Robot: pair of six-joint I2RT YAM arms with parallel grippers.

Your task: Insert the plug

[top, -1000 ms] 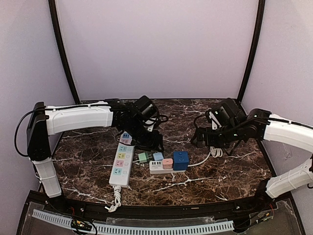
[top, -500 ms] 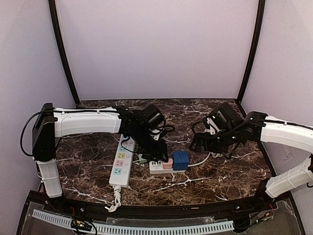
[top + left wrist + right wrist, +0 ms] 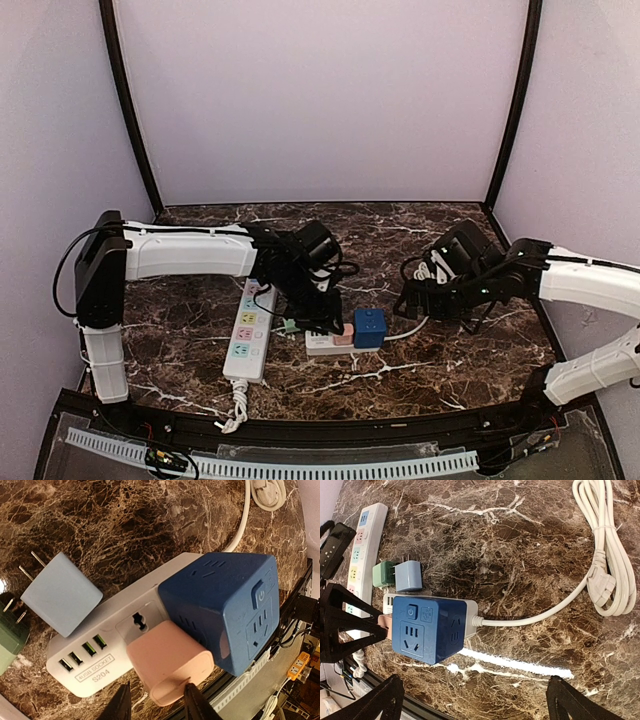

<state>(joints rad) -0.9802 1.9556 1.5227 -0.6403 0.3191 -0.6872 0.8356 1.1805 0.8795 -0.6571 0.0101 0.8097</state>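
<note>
Shows left hand (image 3: 156,692), fingers apart, at edge of pink plug (image 3: 170,662) on white strip (image 3: 85,652) beside blue cube (image 3: 220,605). Shows right hand (image 3: 475,690) spread wide, empty. Seems the seating step; calls next for a straight downward press.

Marble table (image 3: 180,310), long strip (image 3: 248,335), coiled cord (image 3: 610,555)

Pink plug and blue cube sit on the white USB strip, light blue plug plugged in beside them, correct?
No: left wrist view shows the light blue plug lying loose, prongs bare. The pink plug and blue cube do sit on the white USB strip.
</note>
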